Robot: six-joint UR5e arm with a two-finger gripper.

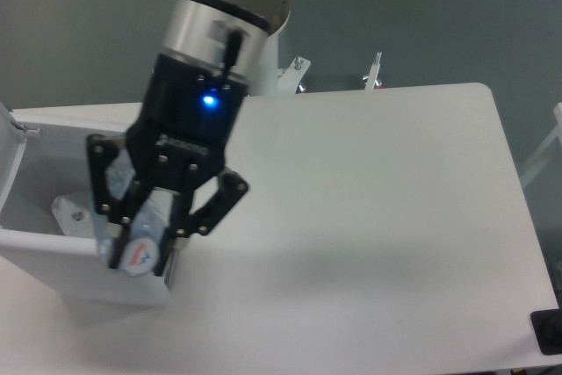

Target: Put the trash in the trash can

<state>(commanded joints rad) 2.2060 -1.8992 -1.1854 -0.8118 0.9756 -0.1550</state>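
Observation:
My gripper [138,263] is shut on the trash, a crushed clear plastic bottle [140,241] with a bluish label. The bottle is lifted off the table and hangs over the right rim of the trash can [61,252], a boxy white bin with its lid open at the left. Inside the bin lies a crumpled clear wrapper [72,215], partly hidden behind my gripper's left finger [104,208]. The arm covers most of the bin's right side.
The white table [378,217] stretches to the right of the bin. A dark object [546,333] sits at the table's bottom right corner. Metal brackets [373,72] stand beyond the table's far edge.

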